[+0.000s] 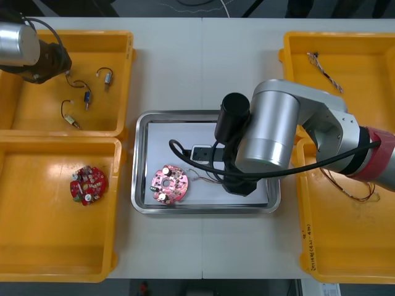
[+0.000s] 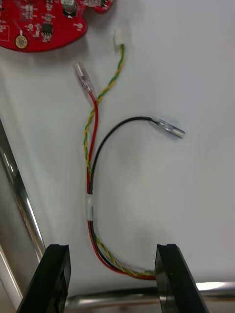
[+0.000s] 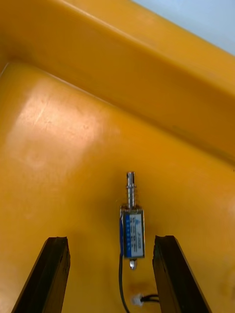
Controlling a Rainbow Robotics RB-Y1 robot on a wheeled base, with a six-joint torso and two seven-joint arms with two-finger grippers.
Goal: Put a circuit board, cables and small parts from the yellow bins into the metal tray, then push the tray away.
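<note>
The metal tray [image 1: 143, 161], white inside, sits in the middle of the table. In it lie a round red circuit board [image 1: 167, 184] [image 2: 44, 22] and a red and yellow cable [image 2: 91, 161] bundled with a black wire. My right gripper [image 2: 111, 252] [image 1: 238, 185] hangs open low over the tray, with the cable's loop on the floor between its fingers. My left gripper [image 3: 110, 244] [image 1: 58, 61] is open over the far left yellow bin [image 1: 37, 117]. A small metal part [image 3: 132, 230] with a blue label lies between its fingers, untouched.
Small metal parts [image 1: 87, 97] with short wires lie in the far left bin. A second red circuit board [image 1: 88, 184] sits in the near left bin. The right bins hold a cable [image 1: 324, 71] and a red and yellow cable [image 1: 353, 190].
</note>
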